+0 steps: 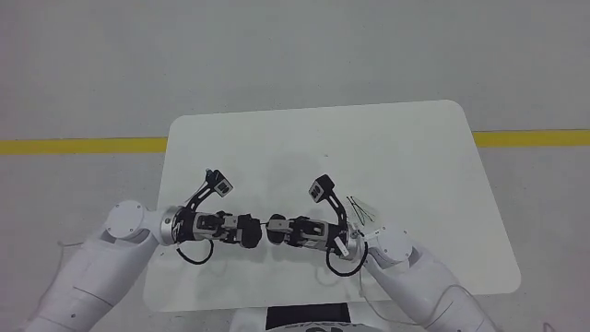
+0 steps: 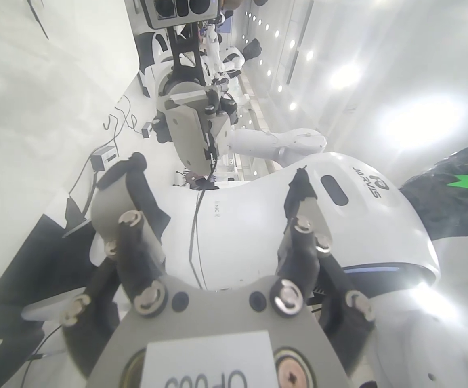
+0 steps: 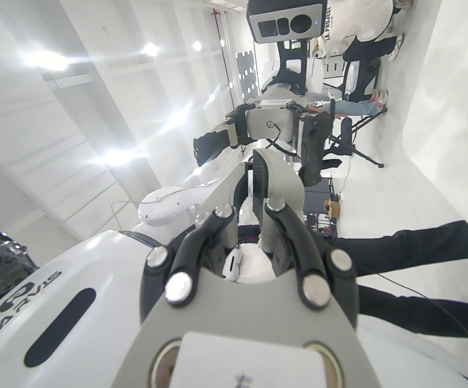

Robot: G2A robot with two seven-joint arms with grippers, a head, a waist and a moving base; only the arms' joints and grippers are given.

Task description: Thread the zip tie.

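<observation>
Pinching one zip tie (image 2: 195, 220) in the tightly closed right pincer (image 3: 260, 167), facing the wide-open, empty left pincer (image 2: 217, 169) above the table (image 1: 415, 148); spare ties (image 1: 361, 210) lying nearby. Probably preparing the threading: next, needing the left gripping the free end.

I see the left gripper (image 1: 258, 229) and right gripper (image 1: 275, 229) facing, almost touching, above the white table (image 1: 415, 148); black zip ties (image 1: 360, 210) lie near the right arm.

table (image 1: 415, 148): 1 | left pincer (image 2: 217, 167), right pincer (image 3: 253, 165): 2 | zip ties (image 1: 360, 210): several, uncountable
</observation>
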